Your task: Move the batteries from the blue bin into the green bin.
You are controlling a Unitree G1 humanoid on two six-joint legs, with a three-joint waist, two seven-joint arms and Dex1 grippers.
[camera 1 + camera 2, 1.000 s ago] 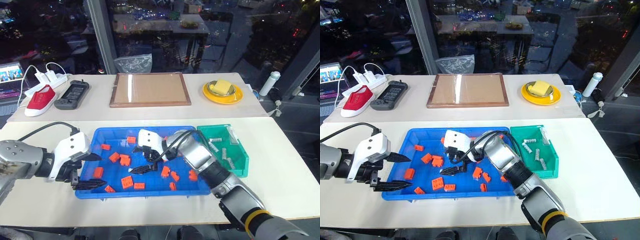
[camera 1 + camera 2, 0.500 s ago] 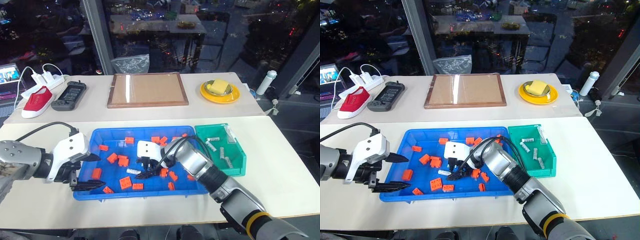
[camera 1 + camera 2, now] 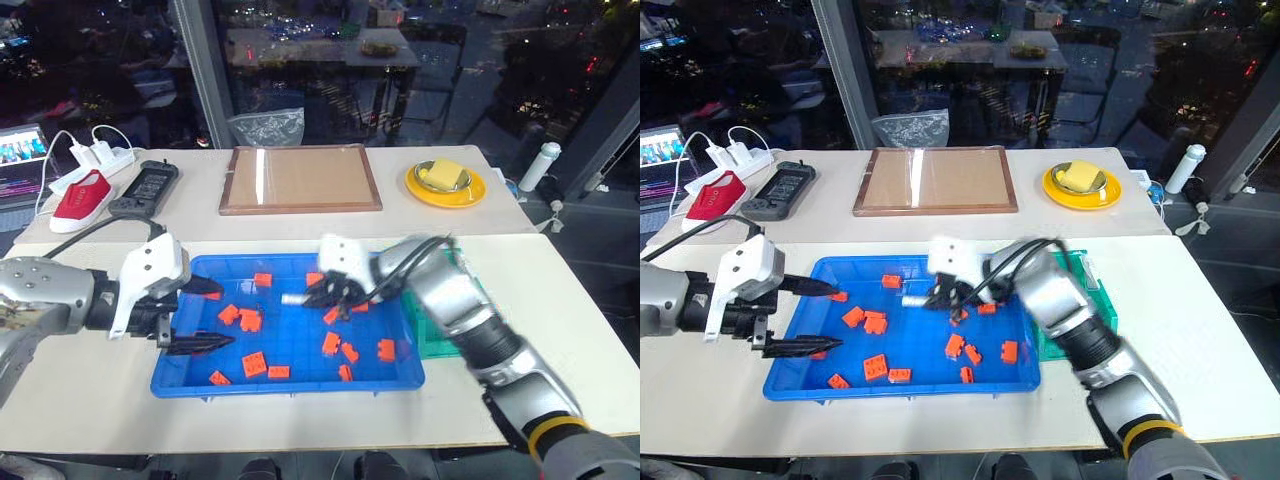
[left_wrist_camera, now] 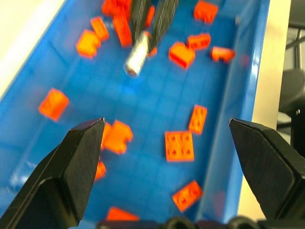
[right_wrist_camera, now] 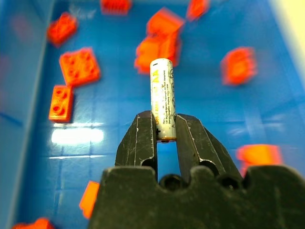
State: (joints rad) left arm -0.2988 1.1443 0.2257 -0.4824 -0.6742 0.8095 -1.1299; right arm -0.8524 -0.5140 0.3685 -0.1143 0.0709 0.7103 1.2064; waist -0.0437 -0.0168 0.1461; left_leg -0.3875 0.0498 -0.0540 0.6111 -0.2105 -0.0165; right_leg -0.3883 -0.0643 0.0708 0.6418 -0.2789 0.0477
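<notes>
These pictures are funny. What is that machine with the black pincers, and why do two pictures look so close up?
It is a robot with two arms, each ending in a two-fingered gripper. Two pictures come from cameras on its head, looking down at a table. The close-up ones come from small cameras on its wrists.

On the table sits a blue bin with orange blocks in it, and beside it a green bin. Farther back are a wooden tray, a yellow plate, a red shoe and a white bottle.

The right gripper is pinching a battery above the blue bin. The left gripper is open and holds nothing.
</notes>
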